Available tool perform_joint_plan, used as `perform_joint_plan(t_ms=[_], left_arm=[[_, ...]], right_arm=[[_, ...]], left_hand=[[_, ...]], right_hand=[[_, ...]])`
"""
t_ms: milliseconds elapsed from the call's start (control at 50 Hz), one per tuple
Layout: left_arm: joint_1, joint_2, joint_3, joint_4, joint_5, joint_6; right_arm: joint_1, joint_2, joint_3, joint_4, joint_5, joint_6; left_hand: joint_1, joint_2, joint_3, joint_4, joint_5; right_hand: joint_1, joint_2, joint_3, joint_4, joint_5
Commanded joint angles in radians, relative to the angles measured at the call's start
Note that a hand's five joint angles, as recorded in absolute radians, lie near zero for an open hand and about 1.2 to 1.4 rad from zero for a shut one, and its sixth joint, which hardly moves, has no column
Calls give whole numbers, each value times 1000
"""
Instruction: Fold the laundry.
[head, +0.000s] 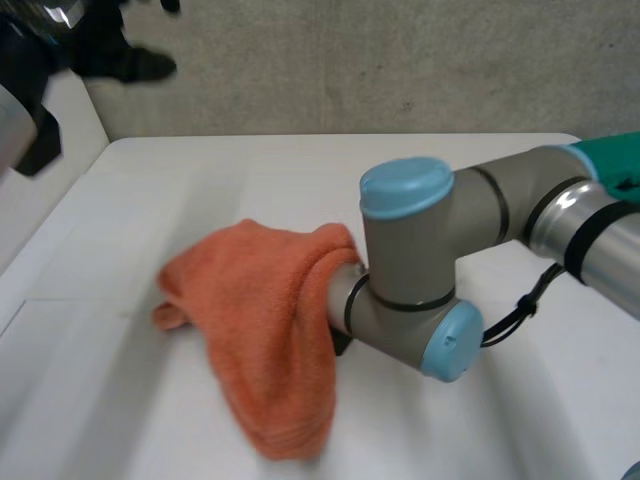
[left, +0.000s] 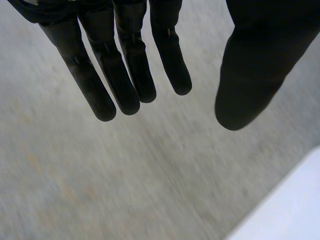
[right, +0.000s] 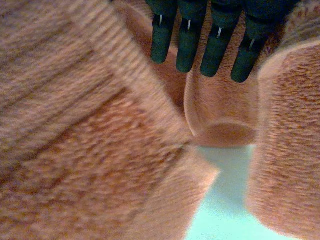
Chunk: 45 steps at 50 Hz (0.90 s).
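Observation:
An orange towel (head: 265, 320) hangs in a bunch over the wrist end of my right arm (head: 420, 260), above the white table (head: 200, 180). It covers the right hand from above and trails toward the table's front. In the right wrist view the right hand's fingers (right: 215, 45) reach out straight among the folds of the towel (right: 100, 150), curled round nothing, and a strip of table (right: 225, 200) shows below. My left hand (left: 125, 65) is off the table in front of the grey wall, fingers straight and thumb apart, holding nothing.
The left arm (head: 15, 110) is raised at the table's far left corner. A corner of the table (left: 295, 210) lies beyond the left hand's thumb. Grey concrete wall rises behind the table.

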Motion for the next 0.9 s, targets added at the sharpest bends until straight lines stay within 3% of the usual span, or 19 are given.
perform_joint_plan(t_ms=[20,80,100,180,220,320,400,560,620,720,800,900], left_arm=[[61,-106,-66,-8,11,-9],[73,-126,-84,-5,12,-16],[76,-137,-96,-1,10,-24],[66,-168,-129,18,15,-39],[55,-189,-139,24,16,-42],[-2,-292,-146,25,28,-41],[-48,-402,-140,16,71,-41],[-133,-525,-84,39,148,-52],[-155,-556,-61,59,133,-56],[-152,-594,-25,126,14,-62],[-128,-582,-27,169,-111,-64],[-89,-532,-41,211,-146,-64]], right_arm=[[-43,-40,-11,259,187,-543],[-52,-49,5,304,259,-715],[-53,-57,24,310,332,-813],[-38,-101,70,221,491,-951],[-27,-118,93,180,512,-981],[-11,-174,160,108,496,-986],[-1,-220,231,89,460,-949],[0,-241,308,89,385,-907],[-1,-240,312,88,381,-906],[-21,-234,323,88,379,-904],[-40,-234,332,80,377,-898],[-58,-246,340,69,367,-883]], left_hand=[[51,37,30,37,36],[48,34,27,34,33],[50,37,30,37,36],[10,-4,-11,-4,-4],[-32,-45,-52,-45,-46],[-219,-233,-240,-233,-233],[-506,-520,-527,-520,-520],[-572,-586,-593,-586,-586],[-429,-443,-450,-443,-443],[597,583,576,583,583],[599,585,578,585,585],[599,585,578,585,585]], right_hand=[[-77,-67,-74,-59,-43],[-89,-79,-86,-71,-55],[-100,-90,-98,-83,-67],[-271,-261,-268,-253,-237],[-271,-261,-268,-253,-237],[-271,-261,-268,-253,-237],[-271,-261,-268,-253,-237],[-271,-261,-268,-253,-237],[-271,-261,-268,-253,-237],[-271,-261,-268,-253,-237],[-271,-261,-268,-253,-237],[-271,-261,-268,-253,-237]])
